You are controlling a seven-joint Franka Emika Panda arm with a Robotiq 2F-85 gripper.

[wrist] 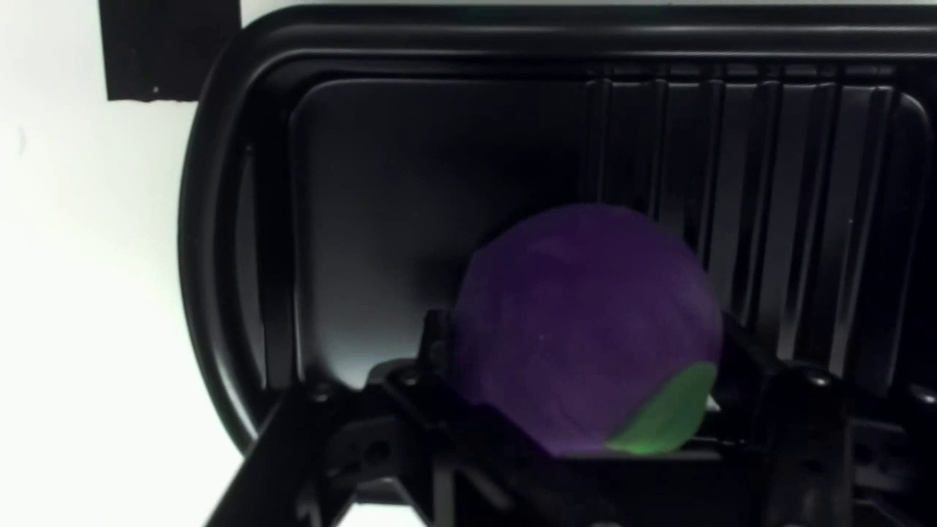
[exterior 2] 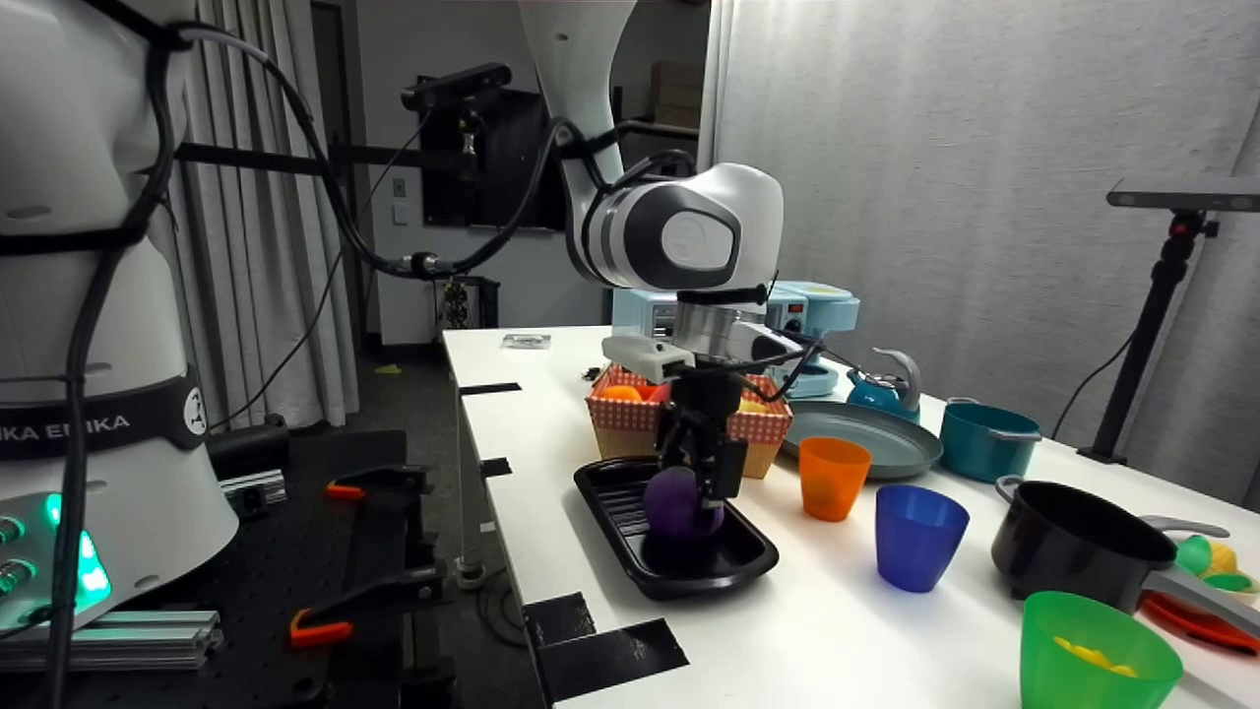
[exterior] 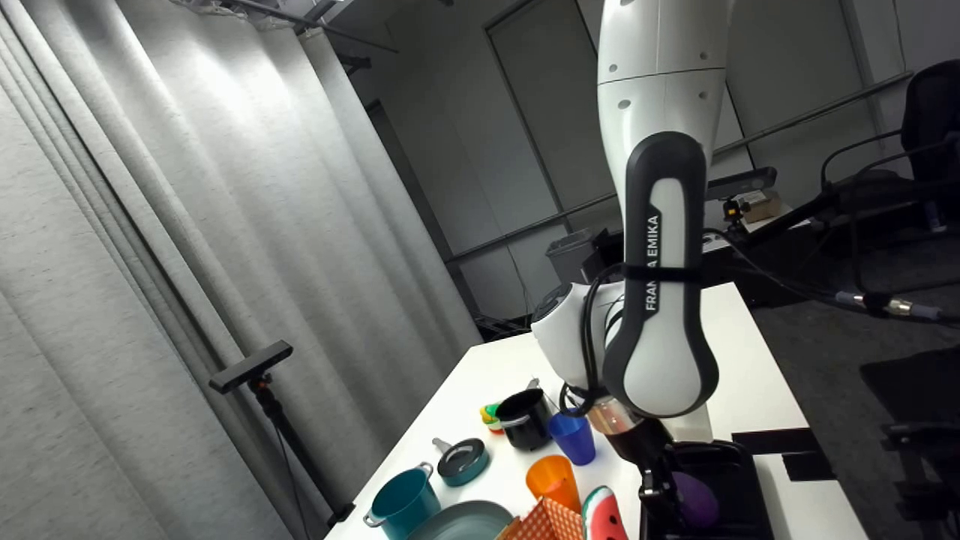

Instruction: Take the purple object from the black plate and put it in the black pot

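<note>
The purple object (wrist: 564, 285) is a rounded purple lump with a green leaf-shaped patch. It also shows in both exterior views (exterior: 697, 499) (exterior 2: 671, 502). It is inside the black plate (wrist: 410, 40), a rectangular ribbed tray (exterior: 742, 480) (exterior 2: 679, 589). My gripper (wrist: 585, 351) points down into the plate, and its fingers are on both sides of the lump, though I cannot tell whether they are shut on it. I cannot tell whether the lump touches the plate's floor. The black pot (exterior 2: 1053, 551), with metal handles, stands upright on the table apart from the plate; it also shows in an exterior view (exterior: 529, 433).
An orange cup (exterior 2: 832, 483) and a blue cup (exterior 2: 920, 540) stand between plate and pot. A green cup (exterior 2: 1088, 662) is near the pot. A checked basket (exterior 2: 625, 438), grey plate (exterior 2: 866, 448) and teal pot (exterior 2: 984, 443) stand behind. A watermelon piece (exterior: 602, 516) lies beside the basket.
</note>
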